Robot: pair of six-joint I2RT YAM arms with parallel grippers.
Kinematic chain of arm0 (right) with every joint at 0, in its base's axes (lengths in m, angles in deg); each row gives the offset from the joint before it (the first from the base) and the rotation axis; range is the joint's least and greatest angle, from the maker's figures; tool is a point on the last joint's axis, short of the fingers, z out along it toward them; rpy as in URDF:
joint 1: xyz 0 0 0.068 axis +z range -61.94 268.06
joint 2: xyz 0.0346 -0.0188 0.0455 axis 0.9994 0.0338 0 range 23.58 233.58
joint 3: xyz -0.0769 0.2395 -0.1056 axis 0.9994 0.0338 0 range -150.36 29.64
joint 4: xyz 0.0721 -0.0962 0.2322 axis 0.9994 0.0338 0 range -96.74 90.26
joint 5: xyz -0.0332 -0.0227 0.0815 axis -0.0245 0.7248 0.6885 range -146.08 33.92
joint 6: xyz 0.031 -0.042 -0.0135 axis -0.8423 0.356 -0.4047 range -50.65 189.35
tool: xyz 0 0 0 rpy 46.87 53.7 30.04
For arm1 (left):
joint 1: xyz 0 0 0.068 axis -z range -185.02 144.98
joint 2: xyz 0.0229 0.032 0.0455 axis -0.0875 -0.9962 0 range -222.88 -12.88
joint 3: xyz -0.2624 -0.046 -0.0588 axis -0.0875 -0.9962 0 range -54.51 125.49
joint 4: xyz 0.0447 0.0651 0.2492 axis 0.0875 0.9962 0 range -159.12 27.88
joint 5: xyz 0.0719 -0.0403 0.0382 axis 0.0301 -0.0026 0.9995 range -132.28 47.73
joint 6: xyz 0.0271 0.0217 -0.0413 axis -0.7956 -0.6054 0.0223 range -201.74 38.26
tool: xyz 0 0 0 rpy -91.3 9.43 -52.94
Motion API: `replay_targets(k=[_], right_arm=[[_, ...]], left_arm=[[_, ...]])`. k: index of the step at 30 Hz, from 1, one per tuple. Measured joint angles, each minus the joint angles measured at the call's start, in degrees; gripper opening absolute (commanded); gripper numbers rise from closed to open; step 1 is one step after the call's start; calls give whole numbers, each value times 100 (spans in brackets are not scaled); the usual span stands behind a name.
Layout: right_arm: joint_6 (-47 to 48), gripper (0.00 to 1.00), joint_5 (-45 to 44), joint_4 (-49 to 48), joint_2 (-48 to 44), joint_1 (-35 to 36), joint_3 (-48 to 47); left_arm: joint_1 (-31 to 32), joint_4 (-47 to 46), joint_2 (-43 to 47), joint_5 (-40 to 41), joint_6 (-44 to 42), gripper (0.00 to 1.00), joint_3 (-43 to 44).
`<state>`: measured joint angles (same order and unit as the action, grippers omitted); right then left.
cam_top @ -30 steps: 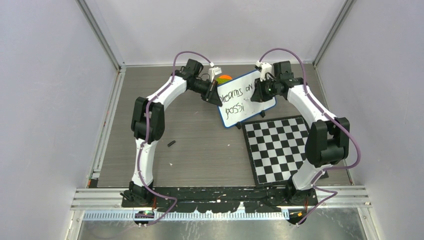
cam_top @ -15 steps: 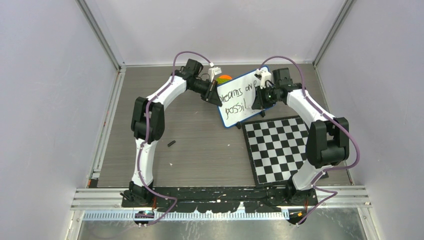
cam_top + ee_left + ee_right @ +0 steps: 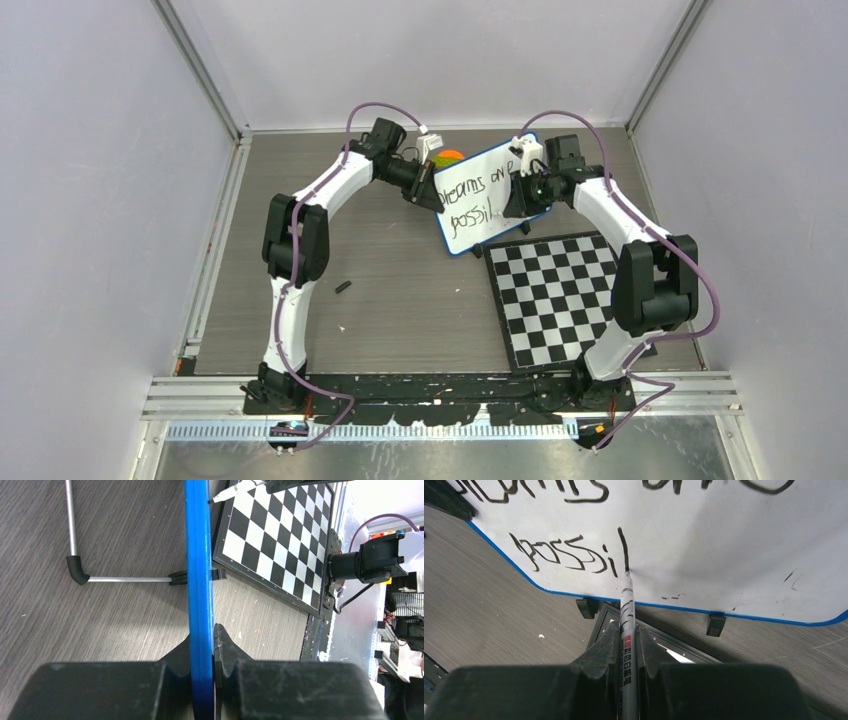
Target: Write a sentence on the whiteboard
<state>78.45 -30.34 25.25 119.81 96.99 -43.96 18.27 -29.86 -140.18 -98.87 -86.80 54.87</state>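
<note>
Both grippers are clamped shut: my left gripper [image 3: 202, 647] pinches the whiteboard [image 3: 480, 200] by its blue edge, steadying it upright behind the checkered board [image 3: 555, 290]. My right gripper [image 3: 628, 637] grips the marker [image 3: 627, 605], whose tip touches the sentence [image 3: 559, 555] just after "possi".

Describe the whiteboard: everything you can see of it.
The whiteboard is a small white rectangle with a blue rim, rounded corners and black feet. It stands propped at a slant on the wood-grain table, just beyond the checkered board. The left gripper is shut on its rim; the marker in the right gripper touches its face. Black lettering fills two lines, the lower reading "possi" plus an upright stroke. Faint marks dot its right part.
</note>
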Motion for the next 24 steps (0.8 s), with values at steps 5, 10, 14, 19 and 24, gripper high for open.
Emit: replay_targets(k=[5, 10, 14, 19, 24], right_arm=[[-2, 0, -22, -35, 0, 0, -175], [-2, 0, -61, -48, 0, 0, -188], [0, 0, -111, -48, 0, -22, -190], [11, 0, -162, -46, 0, -44, -184], [26, 0, -219, -83, -50, -48, -101]], left_arm=[[0, 4, 0, 2, -11, 0, 2], [2, 24, 0, 7, -17, 0, 15], [2, 35, 0, 11, -15, 0, 20], [0, 35, -9, 9, -13, 0, 24], [2, 42, -11, 9, -13, 0, 33]])
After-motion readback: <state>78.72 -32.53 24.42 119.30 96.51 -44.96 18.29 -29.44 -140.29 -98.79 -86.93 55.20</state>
